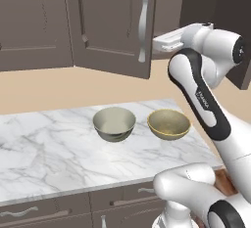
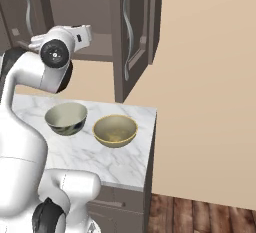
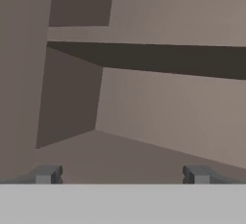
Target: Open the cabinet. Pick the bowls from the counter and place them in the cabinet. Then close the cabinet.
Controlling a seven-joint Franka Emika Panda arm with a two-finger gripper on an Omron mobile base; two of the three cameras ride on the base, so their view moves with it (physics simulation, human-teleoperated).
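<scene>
Hand view: hand (image 3: pixel 120 174) (fingers wide apart) facing cabinet (image 3: pixel 144 98) interior.

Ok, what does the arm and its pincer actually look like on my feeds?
The arm is glossy white with rounded links, dark bands at its joints and small lettering along one dark band. The pincer ends in two small, blocky dark grey fingertips. No cables visible.

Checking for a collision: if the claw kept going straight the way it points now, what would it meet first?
Probably the back wall of the open cabinet, below its shelf. The open claw holds nothing, and the way there looks free; depth is unclear.
</scene>
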